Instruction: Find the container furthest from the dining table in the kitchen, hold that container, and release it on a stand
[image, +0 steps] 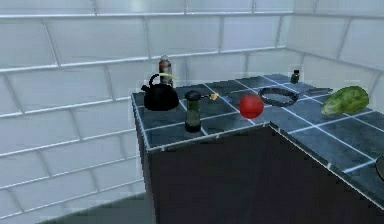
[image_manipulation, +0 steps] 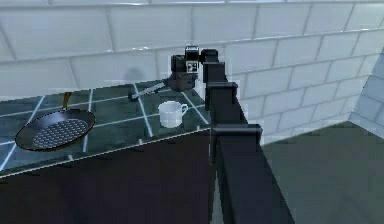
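Forward view: a counter with a dark tiled top stands against a white tiled wall. At the counter's far left corner sits a black kettle, with a slim bottle just behind it by the wall. In front of the kettle, near the counter's front edge, a dark green bottle stands upright. A red round fruit lies to the right of it, apart from both. Beyond the fruit a dark ring-shaped pan lies flat, and a small dark bottle stands by the wall behind it. A green leafy head rests toward the view's right. Arm side view: the same kind of dark tiled countertop runs along the white tiled wall. A dark frying pan lies on it at the view's left, its handle pointing toward the wall. The white mug, the container in question, stands upright on the countertop just left of the arm. The gripper reaches out above the countertop, near the mug and farther out toward the wall. Grip state: the gripper holds nothing.
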